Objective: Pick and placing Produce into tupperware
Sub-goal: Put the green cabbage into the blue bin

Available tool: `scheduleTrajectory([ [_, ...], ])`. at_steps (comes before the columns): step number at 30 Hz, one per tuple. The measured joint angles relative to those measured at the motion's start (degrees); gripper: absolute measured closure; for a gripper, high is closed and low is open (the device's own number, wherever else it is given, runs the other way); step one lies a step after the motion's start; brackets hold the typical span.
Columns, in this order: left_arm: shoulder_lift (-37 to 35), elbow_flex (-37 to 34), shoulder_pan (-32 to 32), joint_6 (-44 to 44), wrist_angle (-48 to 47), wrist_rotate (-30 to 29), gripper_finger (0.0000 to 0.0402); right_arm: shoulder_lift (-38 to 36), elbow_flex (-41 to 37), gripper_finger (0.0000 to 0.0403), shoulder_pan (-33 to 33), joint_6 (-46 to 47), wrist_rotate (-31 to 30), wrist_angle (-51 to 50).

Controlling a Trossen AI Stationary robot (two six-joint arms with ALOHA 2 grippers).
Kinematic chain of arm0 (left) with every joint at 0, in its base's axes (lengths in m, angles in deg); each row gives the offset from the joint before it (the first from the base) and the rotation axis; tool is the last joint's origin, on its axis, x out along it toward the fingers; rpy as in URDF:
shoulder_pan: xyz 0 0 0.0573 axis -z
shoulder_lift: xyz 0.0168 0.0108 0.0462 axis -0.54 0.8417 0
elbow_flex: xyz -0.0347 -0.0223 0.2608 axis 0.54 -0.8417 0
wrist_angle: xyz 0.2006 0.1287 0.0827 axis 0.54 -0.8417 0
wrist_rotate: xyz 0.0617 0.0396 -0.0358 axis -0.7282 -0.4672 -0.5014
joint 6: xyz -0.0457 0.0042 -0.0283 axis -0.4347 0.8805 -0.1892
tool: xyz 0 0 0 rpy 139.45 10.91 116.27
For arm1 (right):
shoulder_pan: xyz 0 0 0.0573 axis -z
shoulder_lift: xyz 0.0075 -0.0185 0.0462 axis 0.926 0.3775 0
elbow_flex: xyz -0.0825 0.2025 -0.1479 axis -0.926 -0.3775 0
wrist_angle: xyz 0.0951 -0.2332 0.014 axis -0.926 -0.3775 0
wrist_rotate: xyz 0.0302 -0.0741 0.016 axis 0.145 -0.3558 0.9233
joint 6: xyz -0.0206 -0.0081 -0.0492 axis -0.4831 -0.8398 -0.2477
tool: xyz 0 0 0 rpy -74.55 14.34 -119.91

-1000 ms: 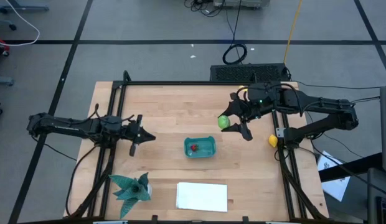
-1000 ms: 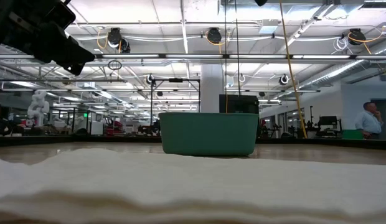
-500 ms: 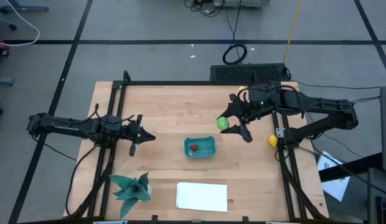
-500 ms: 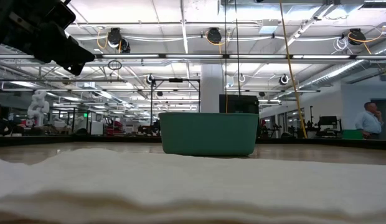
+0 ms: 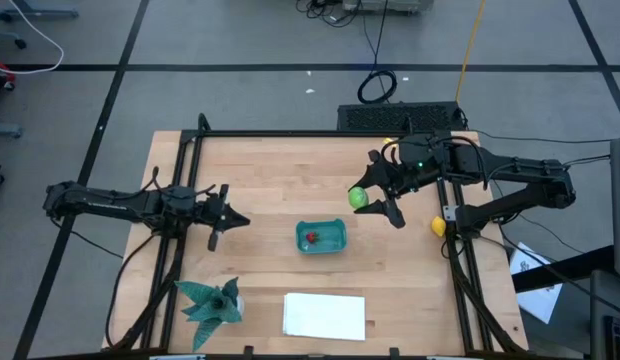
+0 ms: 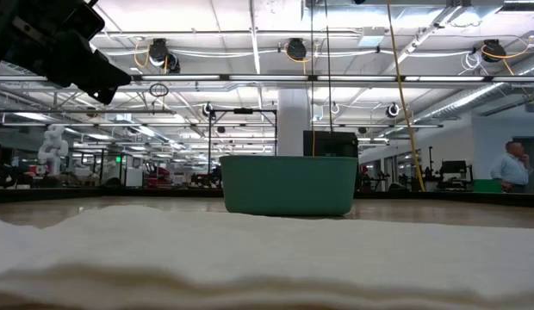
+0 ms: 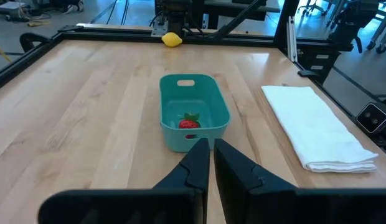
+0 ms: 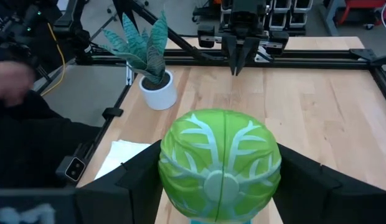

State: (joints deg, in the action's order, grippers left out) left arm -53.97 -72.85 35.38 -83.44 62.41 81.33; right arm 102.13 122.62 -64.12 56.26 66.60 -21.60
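Note:
The teal tub [image 5: 321,237] [image 7: 194,118] [image 6: 288,185] sits mid-table with the red toy [image 5: 311,238] [image 7: 189,121] lying inside on its floor. My right gripper [image 5: 362,198] [image 8: 219,180] hovers just beyond the tub's far-right corner, holding the light green round toy [image 5: 359,198] [image 8: 219,165]. The yellow toy [image 5: 438,226] [image 7: 172,40] lies at the table's right edge. My left gripper [image 5: 225,218] [image 7: 211,155] waits shut, left of the tub and pointing at it. My right gripper pinches the light green round toy between its two fingers, one finger [image 8: 140,177] on each flank of the ball [image 8: 180,168]. The fingers reach in from the table's right. The toy is lifted clear of the table.
A folded white cloth [image 5: 325,315] [image 7: 320,127] [image 6: 250,258] lies by the near edge. A spiky teal plant in a white pot [image 5: 212,300] [image 8: 146,43] stands at the near-left corner. Black frame rails [image 5: 180,230] run along the table's left and right sides. Bare wood surrounds the tub.

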Motion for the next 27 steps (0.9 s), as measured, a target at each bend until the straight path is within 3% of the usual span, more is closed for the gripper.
scheduleTrajectory([
  [18, -0.02, 0.0, 0.0, 0.02, 0.04, -0.02, 0.0376, -1.13, 0.0, 0.0167, -0.04, -1.81, 0.04, -3.17],
  [27, -0.01, 0.0, 0.0, -0.11, 2.87, -0.03, 0.0376, -5.19, 0.0, 0.0167, 0.09, -3.23, -0.54, -4.41],
])
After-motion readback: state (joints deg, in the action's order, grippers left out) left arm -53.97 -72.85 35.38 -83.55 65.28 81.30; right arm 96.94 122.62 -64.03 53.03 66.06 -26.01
